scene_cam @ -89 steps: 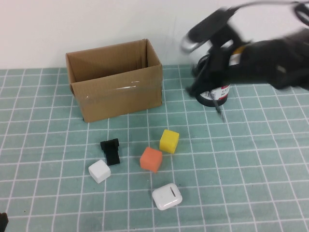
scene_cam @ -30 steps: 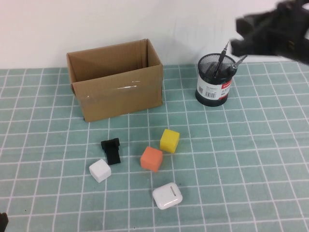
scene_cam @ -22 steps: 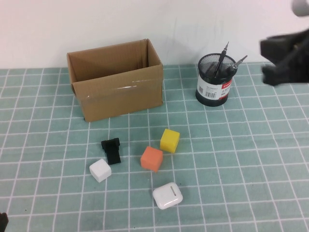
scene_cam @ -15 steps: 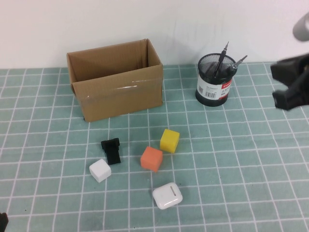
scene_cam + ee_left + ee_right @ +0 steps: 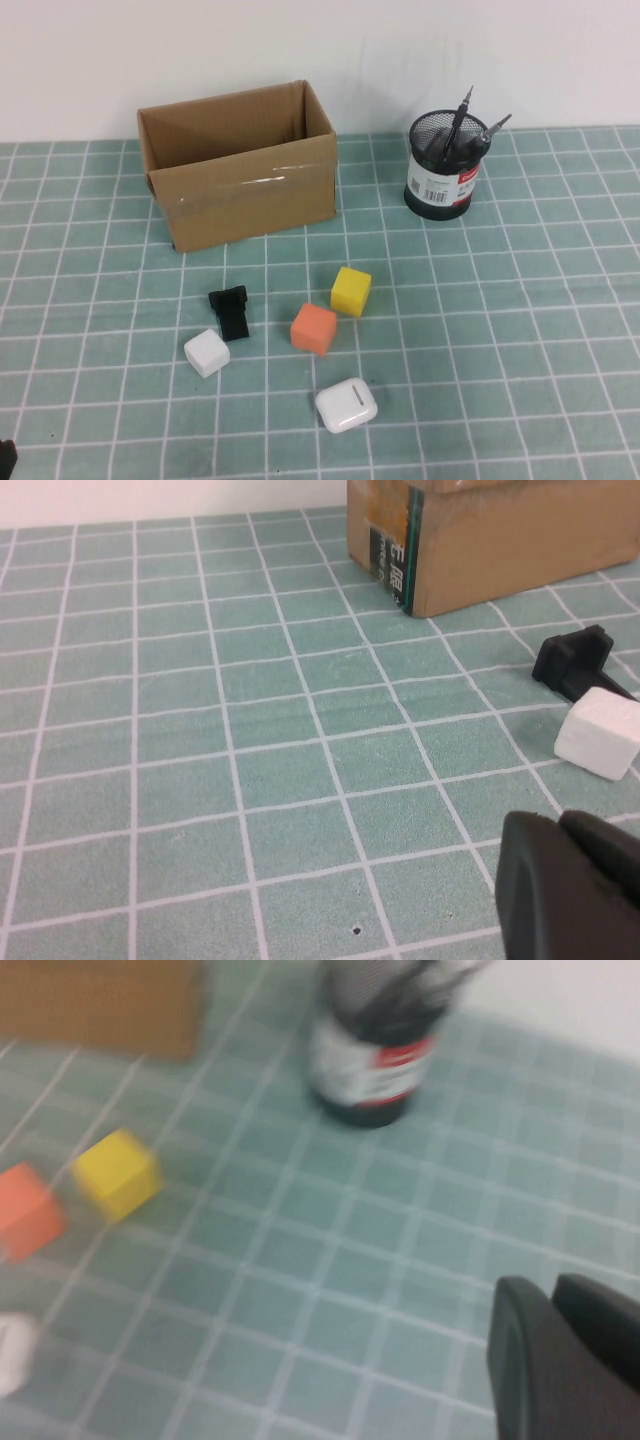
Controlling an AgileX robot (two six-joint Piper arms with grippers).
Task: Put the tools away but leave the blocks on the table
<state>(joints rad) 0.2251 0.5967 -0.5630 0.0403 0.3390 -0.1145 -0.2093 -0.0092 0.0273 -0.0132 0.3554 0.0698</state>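
A black mesh cup [image 5: 444, 180] stands at the back right of the table [image 5: 540, 330]. A thin black pointed tool [image 5: 461, 112] and a screwdriver [image 5: 489, 131] stick out of the cup. The red-handled scissors are hidden or out of view. The yellow block [image 5: 351, 290], orange block [image 5: 314, 328] and white block [image 5: 207, 352] sit on the mat. My right gripper [image 5: 555, 1295] is shut and empty; it is out of the high view and sees the cup [image 5: 375, 1060] from afar. My left gripper [image 5: 560, 825] is shut and empty, near the white block [image 5: 597, 745].
An open cardboard box [image 5: 240, 165] stands at the back left. A small black clip piece [image 5: 230, 310] lies by the white block. A white glossy case [image 5: 346, 405] lies nearer the front. Only a tip of the left arm [image 5: 5, 458] shows at the front left corner.
My right arm has pulled away from the cup to the right and left the high view. The two tools stand in the cup. The blocks have not moved.
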